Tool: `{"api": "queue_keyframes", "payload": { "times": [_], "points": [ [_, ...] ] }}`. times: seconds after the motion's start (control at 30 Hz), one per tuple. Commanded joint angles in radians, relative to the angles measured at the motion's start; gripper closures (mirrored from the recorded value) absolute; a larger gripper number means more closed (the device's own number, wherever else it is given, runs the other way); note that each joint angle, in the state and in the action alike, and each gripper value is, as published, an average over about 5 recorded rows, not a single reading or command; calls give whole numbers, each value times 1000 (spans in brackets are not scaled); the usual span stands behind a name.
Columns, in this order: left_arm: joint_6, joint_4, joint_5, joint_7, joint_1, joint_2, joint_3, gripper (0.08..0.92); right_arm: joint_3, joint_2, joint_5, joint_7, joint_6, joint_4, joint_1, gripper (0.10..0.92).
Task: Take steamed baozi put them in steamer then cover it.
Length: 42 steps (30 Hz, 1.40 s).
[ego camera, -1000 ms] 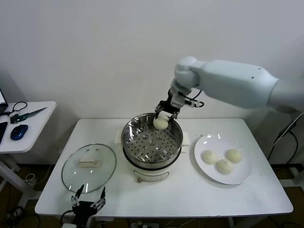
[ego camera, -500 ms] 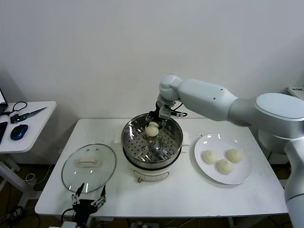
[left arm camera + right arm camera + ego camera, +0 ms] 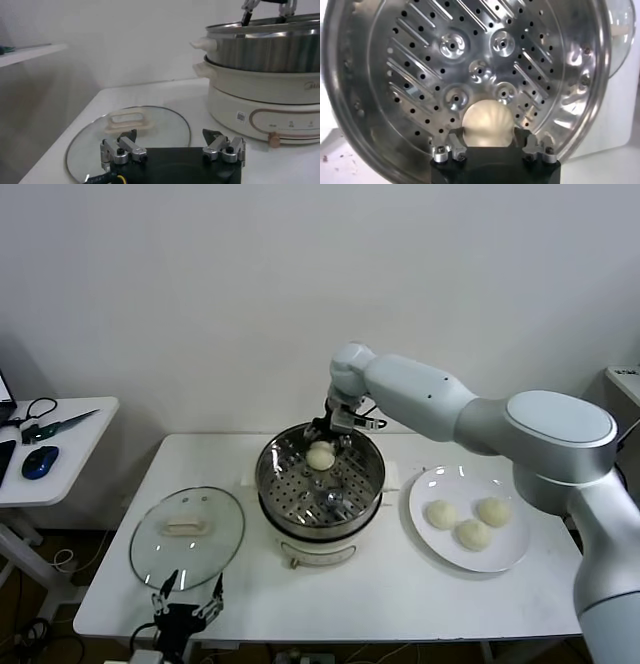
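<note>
The steamer is a shiny steel pot with a perforated tray, on a cream base at the table's middle. My right gripper has let go of one steamed baozi, which rests on the back part of the tray. The bun shows between the fingers in the right wrist view. Three more baozi lie on the white plate to the right. The glass cover lies flat on the table left of the steamer. My left gripper is open and empty at the front edge, just before the cover.
A small side table at the far left holds a blue mouse and scissors. The wall stands close behind the steamer. The table's front edge runs under the base of my left gripper.
My right gripper has carried the baozi leftward from the steamer's back right rim onto the back middle of the tray, and a little lower. The left arm has not moved.
</note>
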Motion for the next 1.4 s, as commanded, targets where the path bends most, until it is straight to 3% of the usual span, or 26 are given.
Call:
{"api": "queue_keyframes", "payload": {
  "times": [0.03,0.13,0.23,0.37,0.47,0.73,0.9,1.2,1.4],
  "points": [
    [0,0,1,0,0,-1,1,177,-38,-12,100,-23,5,28,35,205],
    [1,-2,2,0,0,-3,2,177,-80,-62,249,-59,-29,98,126,203],
    [1,-4,4,1,2,-3,3,177,-196,-130,502,-119,-107,156,261,203],
    [2,-5,4,1,3,-2,2,177,-458,-269,904,-202,-368,253,485,203],
    [1,-5,1,0,0,-1,2,177,-556,-404,1010,-221,-541,334,586,203],
    [4,-4,-7,0,-18,-2,4,177,-700,-705,945,-100,-818,572,602,203],
    [6,-7,-9,0,-22,-4,3,177,-638,-801,880,-19,-955,658,450,203],
    [0,-5,-8,-3,-8,-7,-3,177,-342,-741,683,30,-991,501,82,203],
    [-11,6,2,-8,-2,-15,-5,177,-215,-662,628,35,-995,414,-62,203]
  ]
}}
